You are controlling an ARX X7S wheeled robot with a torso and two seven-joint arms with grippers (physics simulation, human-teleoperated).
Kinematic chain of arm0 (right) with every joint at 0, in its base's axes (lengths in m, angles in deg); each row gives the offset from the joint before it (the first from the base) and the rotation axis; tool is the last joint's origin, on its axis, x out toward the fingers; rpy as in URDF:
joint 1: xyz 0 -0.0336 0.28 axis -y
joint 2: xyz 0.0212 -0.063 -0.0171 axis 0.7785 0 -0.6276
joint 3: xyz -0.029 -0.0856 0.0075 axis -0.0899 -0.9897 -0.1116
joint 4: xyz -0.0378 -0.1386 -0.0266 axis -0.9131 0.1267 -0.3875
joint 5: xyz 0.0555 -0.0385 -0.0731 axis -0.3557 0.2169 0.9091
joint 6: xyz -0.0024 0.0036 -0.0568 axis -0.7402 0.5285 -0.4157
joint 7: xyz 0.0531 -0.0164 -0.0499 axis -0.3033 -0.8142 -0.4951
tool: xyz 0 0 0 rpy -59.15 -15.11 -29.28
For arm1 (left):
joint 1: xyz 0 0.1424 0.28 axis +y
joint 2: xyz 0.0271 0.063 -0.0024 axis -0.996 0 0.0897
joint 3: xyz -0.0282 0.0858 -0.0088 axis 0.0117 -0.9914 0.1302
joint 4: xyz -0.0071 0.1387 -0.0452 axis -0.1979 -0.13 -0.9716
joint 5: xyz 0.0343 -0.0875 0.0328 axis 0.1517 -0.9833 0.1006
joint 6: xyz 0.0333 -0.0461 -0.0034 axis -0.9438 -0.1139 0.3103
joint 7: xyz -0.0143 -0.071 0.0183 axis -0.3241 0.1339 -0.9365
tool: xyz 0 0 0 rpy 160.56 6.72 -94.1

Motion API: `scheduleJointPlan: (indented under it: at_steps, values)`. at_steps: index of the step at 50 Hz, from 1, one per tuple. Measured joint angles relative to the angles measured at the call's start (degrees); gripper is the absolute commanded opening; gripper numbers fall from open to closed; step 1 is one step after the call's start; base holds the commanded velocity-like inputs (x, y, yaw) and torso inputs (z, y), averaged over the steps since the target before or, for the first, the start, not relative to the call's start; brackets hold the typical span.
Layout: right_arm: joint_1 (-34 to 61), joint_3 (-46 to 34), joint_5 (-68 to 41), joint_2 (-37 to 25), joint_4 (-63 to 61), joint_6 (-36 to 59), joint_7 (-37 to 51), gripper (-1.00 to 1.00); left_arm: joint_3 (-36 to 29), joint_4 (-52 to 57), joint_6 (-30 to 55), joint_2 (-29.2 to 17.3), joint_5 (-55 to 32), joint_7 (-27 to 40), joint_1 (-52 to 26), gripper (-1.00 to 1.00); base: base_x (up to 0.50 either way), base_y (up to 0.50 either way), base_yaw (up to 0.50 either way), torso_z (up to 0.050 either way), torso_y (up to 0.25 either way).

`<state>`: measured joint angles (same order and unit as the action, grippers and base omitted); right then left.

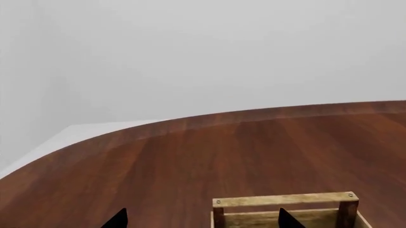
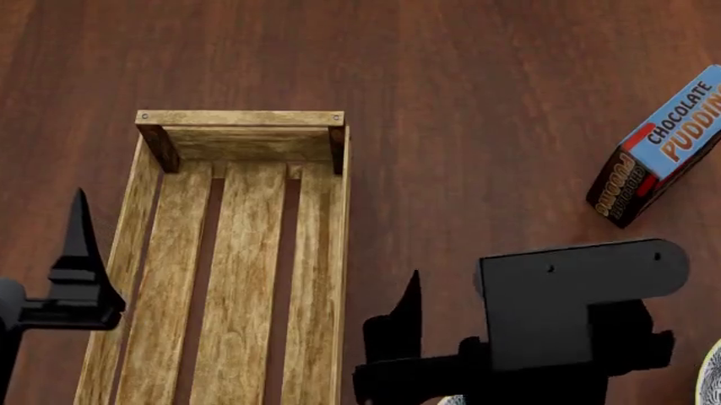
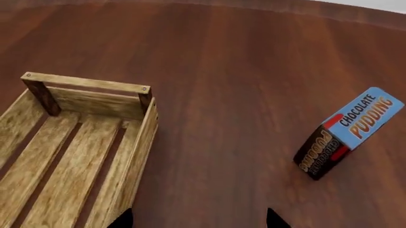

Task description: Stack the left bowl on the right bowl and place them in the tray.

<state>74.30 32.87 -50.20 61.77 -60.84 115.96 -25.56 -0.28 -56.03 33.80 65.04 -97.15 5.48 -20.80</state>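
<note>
The tray (image 2: 239,118) is a long crate of light wooden slats lying on the brown table, and it is empty. Its end wall also shows in the left wrist view (image 1: 285,199) and its right side in the right wrist view (image 3: 85,83). My left gripper (image 1: 203,219) is open and holds nothing; one black finger (image 2: 79,245) rises beside the tray's left wall. My right gripper (image 3: 199,219) is open over bare table just right of the tray, one finger (image 2: 408,304) showing. Both bowls are out of clear view; a pale curved edge (image 2: 712,371) at the head view's border may be one.
A blue chocolate pudding box (image 2: 664,143) lies tilted on the table to the right of the tray, also seen in the right wrist view (image 3: 345,133). The table's curved far edge (image 1: 190,121) runs beyond the tray. My right arm's black mount (image 2: 575,304) hides the table beneath it.
</note>
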Motion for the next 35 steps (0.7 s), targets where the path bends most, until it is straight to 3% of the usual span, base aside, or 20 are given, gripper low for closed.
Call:
scheduleJointPlan:
  at_steps: [19, 35]
  values:
    - [-1.3, -5.1, -16.8, -4.2, 4.3, 0.5, 13.7, 1.00, 0.4, -2.1, 0.0, -0.3, -0.7, 0.2, -1.4, 1.00, 0.00, 0.00, 0.00, 0.000, 0.000]
    - [-3.9, -8.4, -21.7, -6.1, 5.5, -1.4, 16.3, 1.00, 0.3, -2.2, 0.2, -0.7, -0.8, 0.6, -1.5, 1.00, 0.00, 0.00, 0.00, 0.000, 0.000]
